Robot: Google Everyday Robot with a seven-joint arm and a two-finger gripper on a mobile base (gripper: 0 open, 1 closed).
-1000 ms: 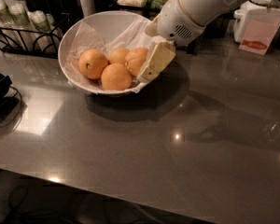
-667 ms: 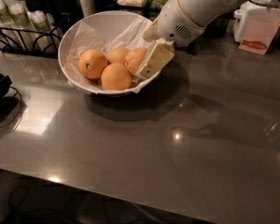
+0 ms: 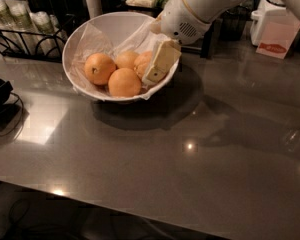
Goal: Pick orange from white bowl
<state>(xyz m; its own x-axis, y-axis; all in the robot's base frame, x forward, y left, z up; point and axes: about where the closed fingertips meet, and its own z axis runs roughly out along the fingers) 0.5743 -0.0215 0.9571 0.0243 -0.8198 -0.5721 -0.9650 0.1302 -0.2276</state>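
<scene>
Sitting at the front of the white bowl [image 3: 115, 24], on the side nearest my view, is the orange [image 3: 124, 82] I'm after. It is smooth-skinned and packed against three others: the dimpled orange [image 3: 99, 68] to its left, the rear orange [image 3: 126, 59] behind it, and the right-hand orange [image 3: 141, 62], which is partly hidden. All four lie on the crinkled white paper [image 3: 92, 36] lining the bowl. The gripper [image 3: 156, 69] hangs over the bowl's right rim, its cream-coloured end tilted down against the right-hand orange and just beside mine. It is released and not grasping anything. The white arm [image 3: 200, 6] slants away to the upper right. The bowl stands on a glossy grey counter [image 3: 155, 174]. A black wire rack of cups [image 3: 20, 24] stands behind on the left, and a white carton with a red label [image 3: 276, 31] on the right.
</scene>
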